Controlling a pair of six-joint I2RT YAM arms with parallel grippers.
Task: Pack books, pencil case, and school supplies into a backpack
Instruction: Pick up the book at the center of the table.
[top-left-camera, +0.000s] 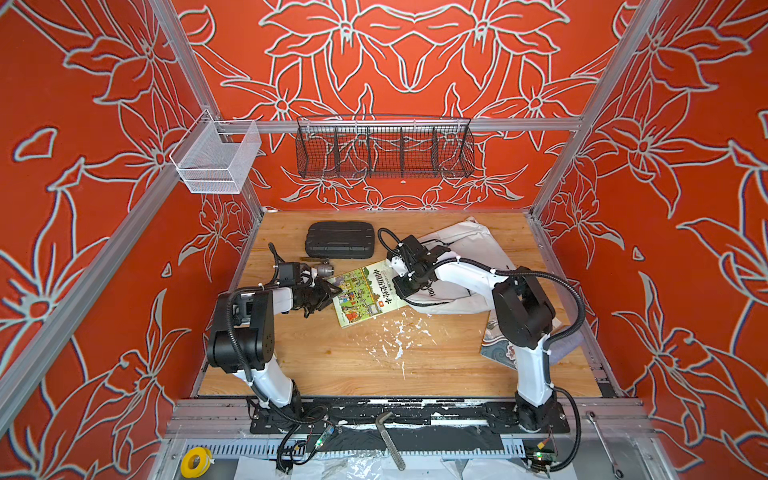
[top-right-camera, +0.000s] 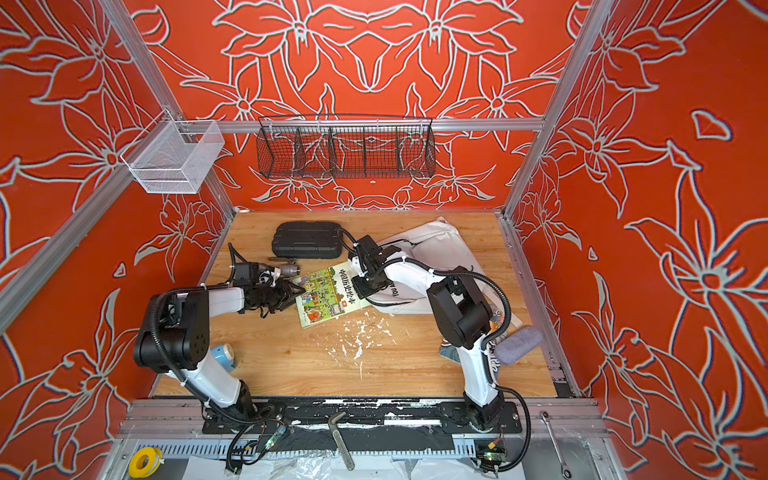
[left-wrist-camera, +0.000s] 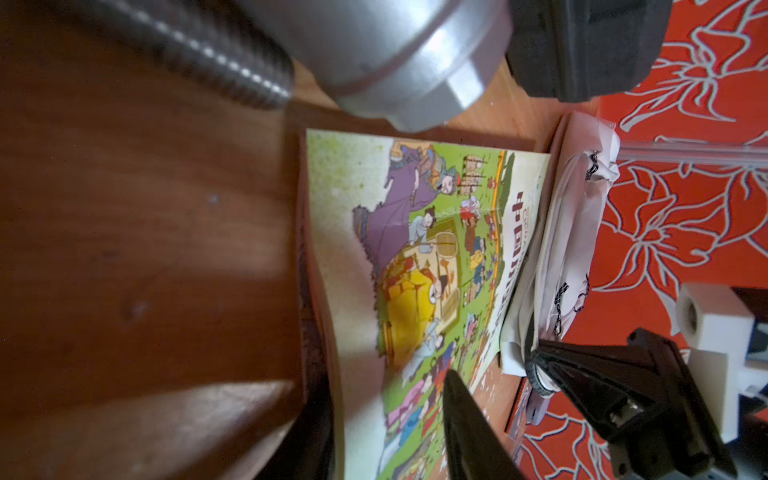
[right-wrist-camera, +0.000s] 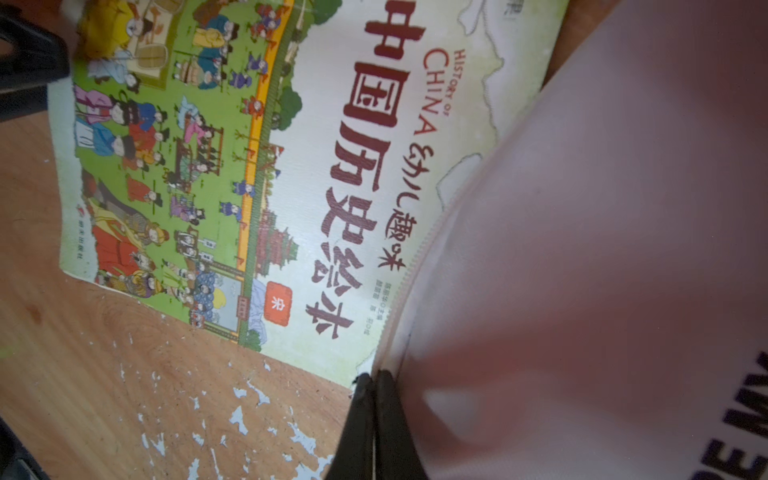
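Right gripper (right-wrist-camera: 374, 384) is clamped shut on the backpack (right-wrist-camera: 582, 249) at its zip lip, laid over the far edge of the green book (top-left-camera: 365, 293). Left gripper (top-left-camera: 330, 293), jaws apart, is set at the opposite end; the book's long axis is pointed into the opening.

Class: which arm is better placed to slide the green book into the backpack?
Left. The left tool is at the green book's outer edge; the right tool is shut on the backpack's zipper edge.
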